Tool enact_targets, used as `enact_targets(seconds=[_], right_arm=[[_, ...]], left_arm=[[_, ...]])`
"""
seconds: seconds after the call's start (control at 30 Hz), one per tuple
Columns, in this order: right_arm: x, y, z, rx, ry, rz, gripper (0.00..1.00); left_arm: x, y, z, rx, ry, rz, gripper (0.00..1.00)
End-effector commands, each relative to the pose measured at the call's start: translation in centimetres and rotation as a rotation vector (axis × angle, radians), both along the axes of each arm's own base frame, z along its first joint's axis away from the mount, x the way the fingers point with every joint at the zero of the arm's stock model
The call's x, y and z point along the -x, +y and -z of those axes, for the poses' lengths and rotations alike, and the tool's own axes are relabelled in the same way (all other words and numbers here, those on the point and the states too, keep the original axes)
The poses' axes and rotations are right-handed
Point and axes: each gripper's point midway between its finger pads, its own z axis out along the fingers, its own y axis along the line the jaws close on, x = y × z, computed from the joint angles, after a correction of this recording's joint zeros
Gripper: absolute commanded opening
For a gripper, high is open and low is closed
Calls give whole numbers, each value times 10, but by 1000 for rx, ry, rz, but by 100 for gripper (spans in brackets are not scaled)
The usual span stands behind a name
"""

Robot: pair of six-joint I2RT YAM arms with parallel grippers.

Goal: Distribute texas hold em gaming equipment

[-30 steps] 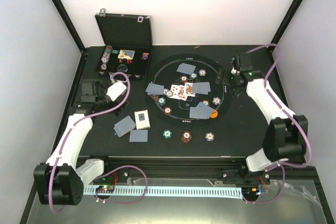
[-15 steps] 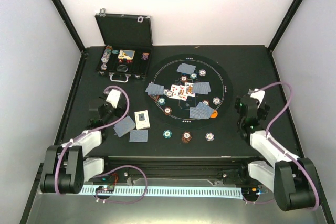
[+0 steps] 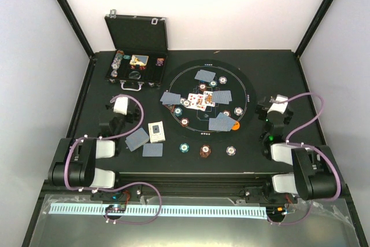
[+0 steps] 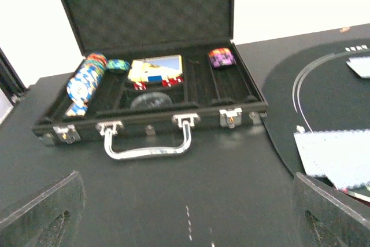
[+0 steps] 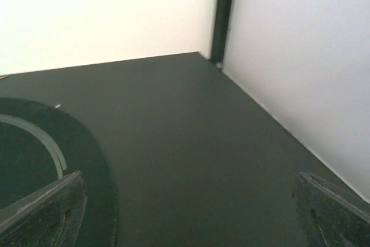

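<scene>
Blue-backed playing cards (image 3: 137, 139) and small round chips (image 3: 185, 147) lie on and beside the round black mat (image 3: 240, 88), seemingly dealt; left fingers (image 4: 40, 212) and right fingers (image 5: 40, 212), open and empty, would need a fresh reach.

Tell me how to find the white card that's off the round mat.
Find the round black mat, then look just off its near-left edge. Three cards lie there; the white card is the only one face up, beside two blue-backed cards.

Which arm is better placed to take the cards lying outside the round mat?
Left. The cards lie just beside the left arm, whose jaws are open and empty. The right arm sits across the round mat from them.
</scene>
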Motion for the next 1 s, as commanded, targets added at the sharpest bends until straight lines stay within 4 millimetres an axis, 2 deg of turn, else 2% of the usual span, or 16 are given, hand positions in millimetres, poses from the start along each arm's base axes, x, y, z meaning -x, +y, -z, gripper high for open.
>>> enact_targets(seconds=[0.0, 0.23, 0.97], right_arm=[[-19, 29, -23, 39, -109, -184, 100], [-29, 24, -17, 10, -84, -193, 100], [-29, 24, -17, 8, -83, -201, 100]], left_arm=[[-24, 11, -31, 28, -64, -72, 99], [-25, 10, -29, 29, -37, -71, 99], [-25, 10, -29, 29, -37, -70, 99]])
